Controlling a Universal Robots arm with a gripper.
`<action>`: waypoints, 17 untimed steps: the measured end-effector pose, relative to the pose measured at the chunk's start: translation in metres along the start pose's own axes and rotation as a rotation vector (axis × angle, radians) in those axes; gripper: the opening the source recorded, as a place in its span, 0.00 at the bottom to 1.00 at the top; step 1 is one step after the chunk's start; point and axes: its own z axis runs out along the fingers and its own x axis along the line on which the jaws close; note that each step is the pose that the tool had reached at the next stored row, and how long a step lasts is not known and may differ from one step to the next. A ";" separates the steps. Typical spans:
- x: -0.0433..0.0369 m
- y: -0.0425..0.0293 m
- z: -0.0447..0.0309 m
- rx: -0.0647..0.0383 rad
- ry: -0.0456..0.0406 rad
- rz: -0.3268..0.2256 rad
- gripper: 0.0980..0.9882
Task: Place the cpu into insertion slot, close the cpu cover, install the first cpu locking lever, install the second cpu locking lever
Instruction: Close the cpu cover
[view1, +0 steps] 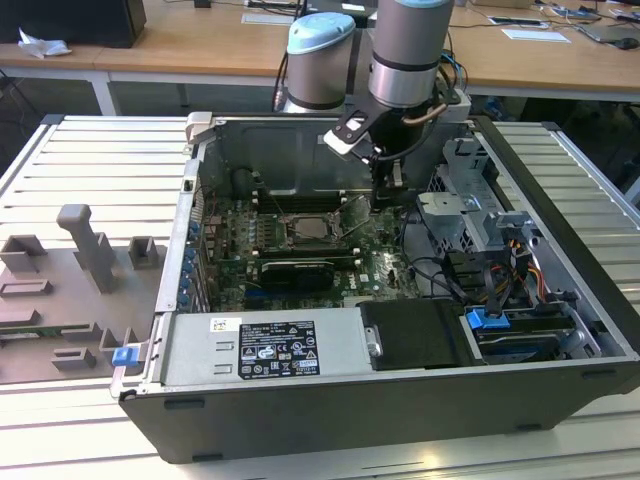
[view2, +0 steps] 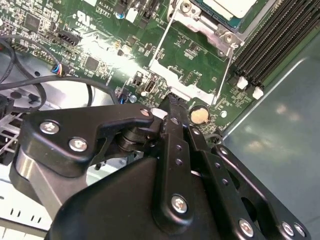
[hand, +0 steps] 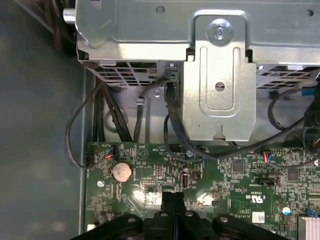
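The pincer (view1: 385, 185) hangs low inside the open computer case (view1: 330, 425). Its fingers are clenched together on nothing, tips just above the motherboard (hand: 235, 185) and near a coin cell battery (hand: 121, 171). The cpu (view1: 318, 226) lies pale face up in the insertion slot (view2: 200, 21), apart from the pincer on the exterior view's left. The cpu cover (view2: 175, 80) is tilted up off the slot, its free edge toward the pincer. Black memory slots (view2: 270, 45) run beside the slot.
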 end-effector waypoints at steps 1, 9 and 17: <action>0.0000 -0.0009 -0.0002 0.001 0.0001 0.000 0.01; 0.0004 -0.0166 -0.0012 0.001 0.0003 0.000 0.01; 0.0007 -0.0346 -0.0019 0.001 0.0003 0.000 0.01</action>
